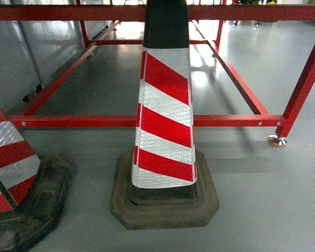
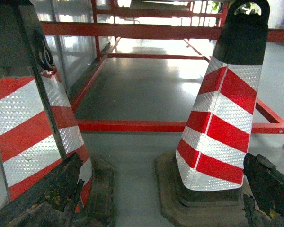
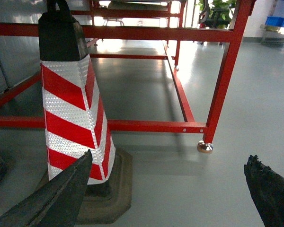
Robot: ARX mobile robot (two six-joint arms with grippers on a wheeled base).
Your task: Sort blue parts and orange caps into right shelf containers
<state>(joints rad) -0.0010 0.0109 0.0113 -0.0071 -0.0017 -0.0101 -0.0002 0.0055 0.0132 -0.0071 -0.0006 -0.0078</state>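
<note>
Here both grippers are spread wide and carry nothing. In the left wrist view the left gripper (image 2: 163,201) shows only two dark, worn fingers (image 2: 47,198) at the bottom corners of the picture, far apart from each other, with bare grey floor (image 2: 142,90) and a traffic cone between them. In the right wrist view the right gripper (image 3: 168,194) is the same: one dark finger low on the left, the other low on the right, a large gap between, and no object touched by either.

The red and white striped cone (image 1: 165,121) stands upright on its dark rubber base in the middle of the head view, just in front of the low bar of a red metal frame (image 1: 231,121). A second cone (image 1: 10,157) of the same kind stands at the left edge, near the first one but apart from it. One leg of the frame ends in a round metal foot (image 1: 277,140) on the floor at the right.

The containers (image 3: 279,21) cannot be made out; there is only a small blue shape far away in the upper right corner of both wrist views, too small to make out details. Blue parts and orange caps cannot be seen in any view.
</note>
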